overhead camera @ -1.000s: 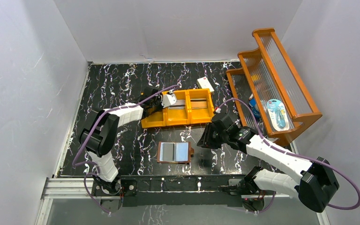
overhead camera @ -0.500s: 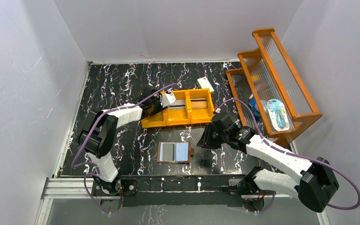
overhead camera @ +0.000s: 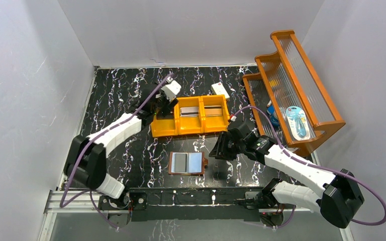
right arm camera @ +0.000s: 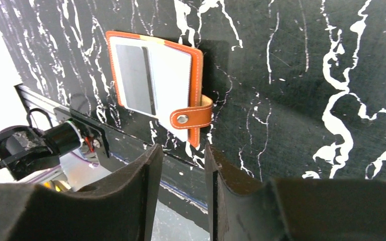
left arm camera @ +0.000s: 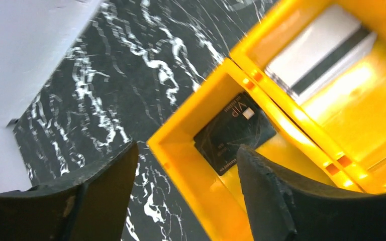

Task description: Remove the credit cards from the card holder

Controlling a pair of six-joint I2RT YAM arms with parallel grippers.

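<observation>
Left gripper: spread wide, empty; directly below, black credit card lying in end compartment of orange tray. Right gripper: slightly parted, holding nothing; just ahead, card holder lying open on table, grey card inside.

The table is black with white marble veining; the tray at centre frame is orange-yellow, holding a black card with pale lettering and a silver-grey card with a dark stripe. Lower centre, the card holder shows brown leather edges around pale blue-grey faces and a brown snap tab.
</observation>
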